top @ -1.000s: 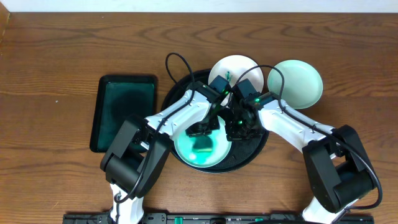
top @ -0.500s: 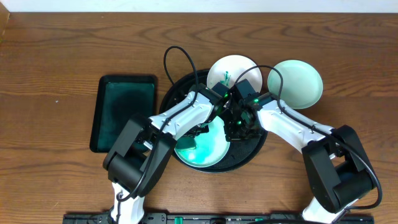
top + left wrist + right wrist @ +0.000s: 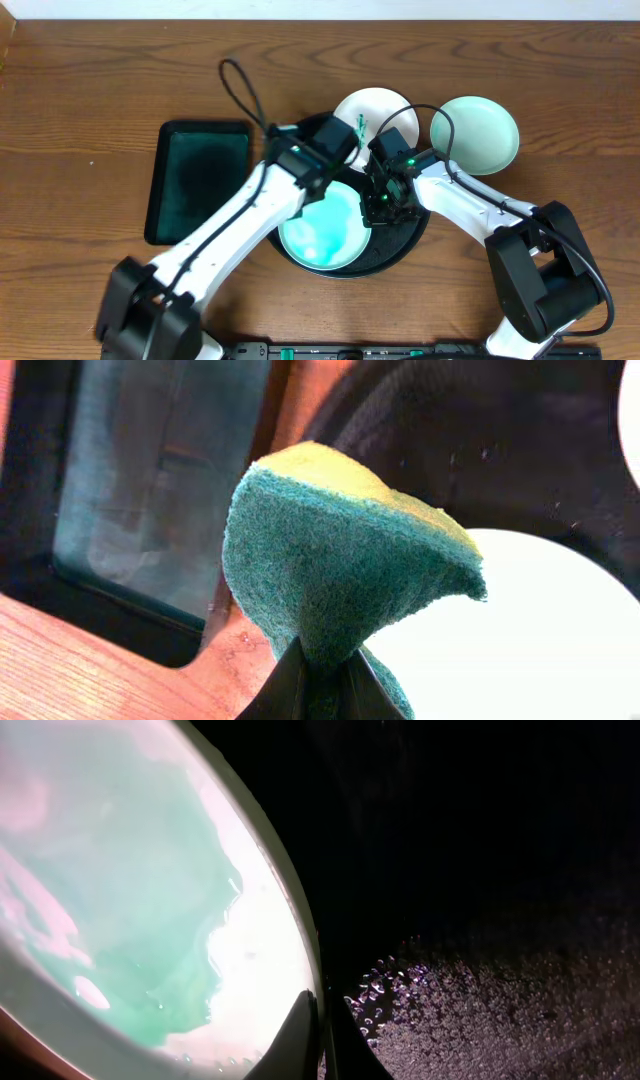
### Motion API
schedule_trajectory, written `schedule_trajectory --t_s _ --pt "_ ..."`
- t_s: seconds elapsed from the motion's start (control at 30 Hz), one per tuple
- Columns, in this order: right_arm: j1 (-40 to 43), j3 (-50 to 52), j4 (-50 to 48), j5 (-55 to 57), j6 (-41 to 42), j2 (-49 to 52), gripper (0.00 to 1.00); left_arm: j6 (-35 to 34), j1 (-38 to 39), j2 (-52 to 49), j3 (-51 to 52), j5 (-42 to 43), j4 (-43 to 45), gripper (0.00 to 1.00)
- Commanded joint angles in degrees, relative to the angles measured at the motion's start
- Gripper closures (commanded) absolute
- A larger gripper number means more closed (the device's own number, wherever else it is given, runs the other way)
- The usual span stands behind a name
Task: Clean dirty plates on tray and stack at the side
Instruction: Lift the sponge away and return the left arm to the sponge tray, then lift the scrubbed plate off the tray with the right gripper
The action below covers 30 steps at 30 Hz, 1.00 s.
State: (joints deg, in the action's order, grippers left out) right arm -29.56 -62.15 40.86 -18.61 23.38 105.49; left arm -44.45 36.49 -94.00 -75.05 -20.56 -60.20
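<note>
Because the right tool (image 3: 312, 1032) is pressed onto only the thin rim of the nearest plate (image 3: 130, 870), and that plate is covered in a wet green film, the grip is the first worry. I judge the plate could slip or swing out of the pinch if it is lifted quickly. It sits inside the round black tray (image 3: 480, 870), whose floor is beaded with water just beside the tool, so a dropped plate would likely skid rather than settle. I cannot tell whether its edge is raised off the tray.

A little further out, the left tool (image 3: 318, 665) is pinching a green sponge (image 3: 340, 560), clear of the plate and over the tray's edge on the side toward the rectangular tray (image 3: 150, 490). If soaked, the sponge may drip green onto the plate or the tabletop (image 3: 90, 90). The two arms are close together here, so a hasty move could make them clash.

Farthest off, a second plate (image 3: 380, 105) with a green scribble rests at the tray's back rim, and a third plate (image 3: 478, 135) lies on the tabletop to the right. Carrying the held plate that way risks knocking the marked one.
</note>
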Motion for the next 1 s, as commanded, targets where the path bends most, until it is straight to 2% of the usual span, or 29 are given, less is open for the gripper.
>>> schedule_trajectory --t_s 0.0,0.17,0.33,0.5,0.73,0.97 --pt "-0.74 -0.35 0.02 3.34 -3.5 0.66 0.99 1.16 -3.5 3.08 -0.07 -2.14 -1.6 0.93" --pt "-0.98 -3.1 -0.22 4.74 -7.21 -0.87 0.99 3.08 -12.2 3.93 -0.04 0.83 -5.84 0.93" --pt "-2.38 -7.41 0.92 12.31 -8.68 -3.85 0.99 8.9 -21.0 3.93 -0.04 7.89 -6.64 0.93" --pt "-5.09 -11.3 3.61 20.85 -11.67 -6.43 0.99 12.35 -28.0 3.87 -0.02 11.39 -6.64 0.93" --pt "-9.73 -12.02 5.14 37.22 -15.85 -10.73 0.99 14.47 -33.38 3.76 0.31 12.66 -6.6 0.93" --pt "-13.11 -12.02 5.2 46.12 -19.5 -16.22 0.99 14.47 -34.6 3.76 1.01 12.66 -6.38 0.92"
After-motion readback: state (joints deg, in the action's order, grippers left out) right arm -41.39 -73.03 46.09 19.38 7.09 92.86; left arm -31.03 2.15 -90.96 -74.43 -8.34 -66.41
